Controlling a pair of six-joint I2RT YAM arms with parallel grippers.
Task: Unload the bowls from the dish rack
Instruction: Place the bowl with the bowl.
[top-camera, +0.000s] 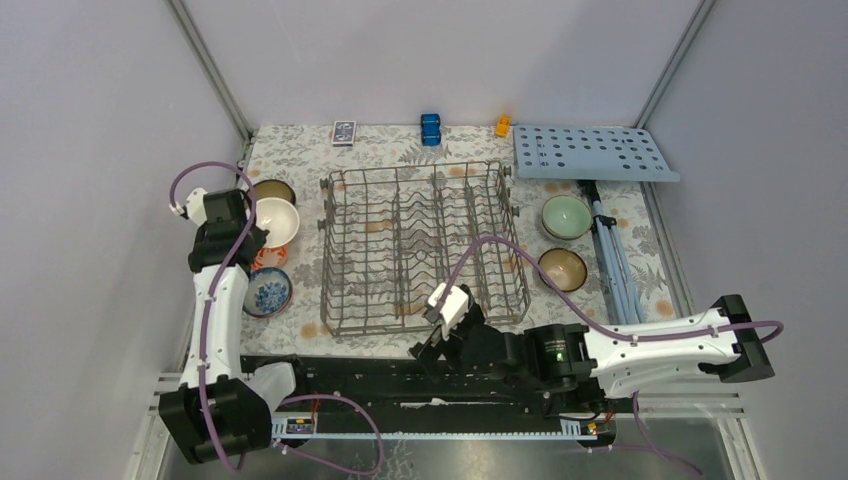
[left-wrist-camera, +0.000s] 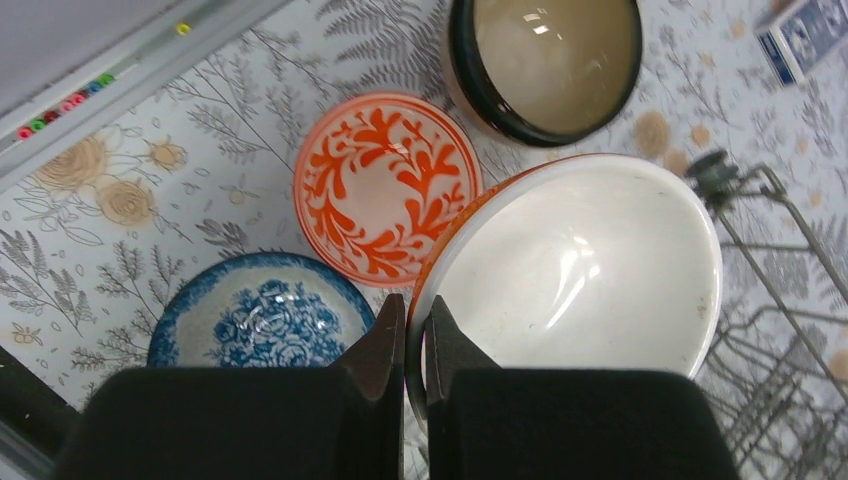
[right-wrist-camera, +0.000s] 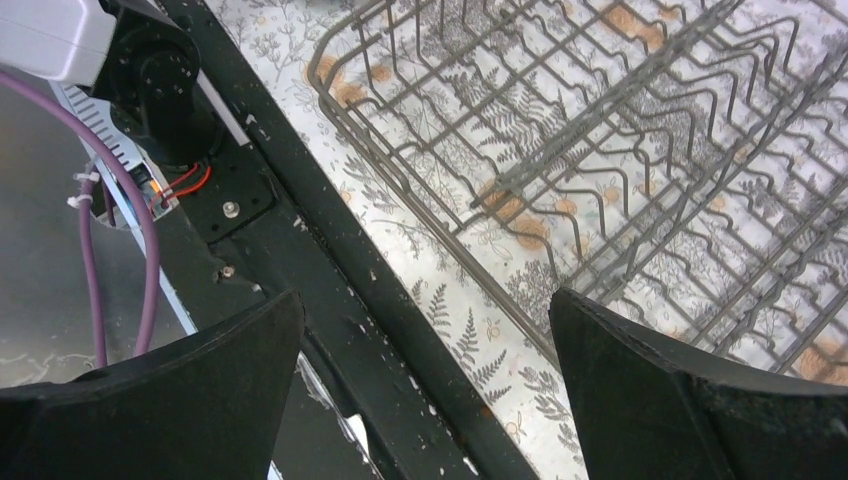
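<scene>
Left tool (left-wrist-camera: 415, 322) pinches rim of orange-outside white ceramic bowl (left-wrist-camera: 590, 265), left of grey wire dish rack (top-camera: 327, 250); seemingly overlapping red-patterned bowl (left-wrist-camera: 375, 185). Right tool (right-wrist-camera: 425, 300) spread.

right pincer (right-wrist-camera: 425, 305) spread wide, dish rack (right-wrist-camera: 600, 150) corner beyond, black rail (right-wrist-camera: 300, 230) beneath

dish rack (top-camera: 424, 248): grey wire, centre | left: 4 bowls (top-camera: 270, 292) | right: 2 bowls (top-camera: 566, 216), upright
</scene>
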